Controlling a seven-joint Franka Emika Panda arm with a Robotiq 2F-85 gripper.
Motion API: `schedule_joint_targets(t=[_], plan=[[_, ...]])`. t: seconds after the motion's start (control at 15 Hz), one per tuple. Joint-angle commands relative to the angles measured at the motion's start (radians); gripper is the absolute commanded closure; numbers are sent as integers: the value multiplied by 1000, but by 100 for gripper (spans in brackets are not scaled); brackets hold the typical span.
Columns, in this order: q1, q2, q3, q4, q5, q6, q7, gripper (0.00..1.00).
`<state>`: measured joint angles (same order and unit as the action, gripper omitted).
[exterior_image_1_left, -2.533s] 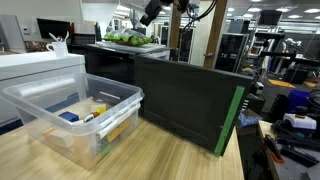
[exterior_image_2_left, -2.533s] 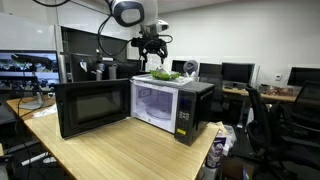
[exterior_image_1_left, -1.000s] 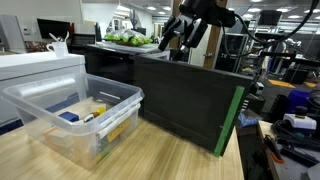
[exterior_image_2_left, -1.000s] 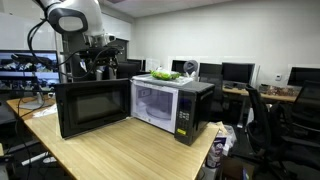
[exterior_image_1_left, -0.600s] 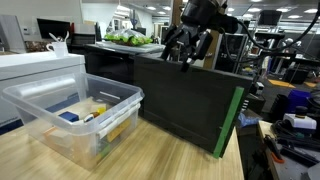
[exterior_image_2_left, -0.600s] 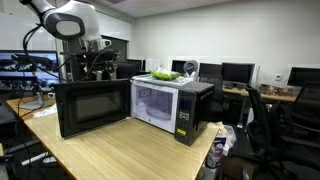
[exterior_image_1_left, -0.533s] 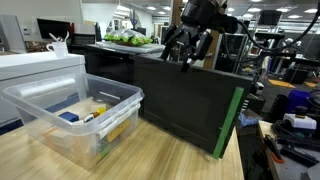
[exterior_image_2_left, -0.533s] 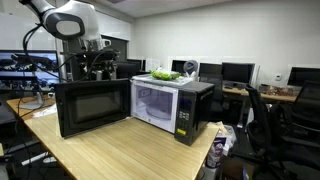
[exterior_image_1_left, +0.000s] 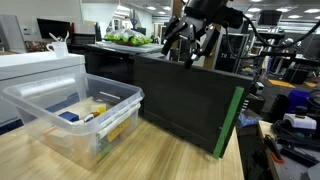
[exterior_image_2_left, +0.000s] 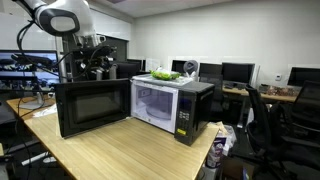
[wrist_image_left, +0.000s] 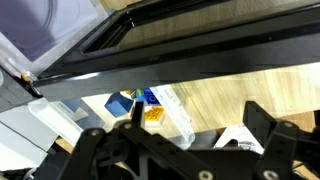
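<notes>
A black microwave (exterior_image_2_left: 172, 106) stands on a wooden table with its door (exterior_image_1_left: 188, 98) swung wide open; the door also shows in an exterior view (exterior_image_2_left: 92, 106). My gripper (exterior_image_1_left: 190, 42) hovers just above the door's top edge, as both exterior views show (exterior_image_2_left: 95, 64). In the wrist view the two black fingers (wrist_image_left: 195, 128) are spread apart with nothing between them, and the door's top edge (wrist_image_left: 200, 60) runs across just beyond them. A plate of green leafy food (exterior_image_2_left: 162, 75) sits on top of the microwave (exterior_image_1_left: 130, 40).
A clear plastic bin (exterior_image_1_left: 75, 118) with blue and yellow items stands on the table beside the door and shows under the door in the wrist view (wrist_image_left: 160, 108). A white appliance (exterior_image_1_left: 35, 66) stands behind it. Monitors, desks and chairs (exterior_image_2_left: 290, 110) surround the table.
The gripper has swung from above the greens on the microwave's top over to the open door's top edge. In the last half second it shifted only slightly.
</notes>
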<state>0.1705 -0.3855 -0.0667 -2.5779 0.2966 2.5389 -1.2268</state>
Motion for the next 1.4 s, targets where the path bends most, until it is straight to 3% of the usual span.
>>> schedule_joint_targets(t=[0.0, 0.4, 0.6, 1.33], plan=[[30, -96, -6, -66, -31, 18, -31, 0], [73, -65, -31, -73, -19, -89, -27, 0], [59, -39, -33, -66, -20, -113, -20, 0], [-26, -95, -80, -135, -21, -20, 25, 0]])
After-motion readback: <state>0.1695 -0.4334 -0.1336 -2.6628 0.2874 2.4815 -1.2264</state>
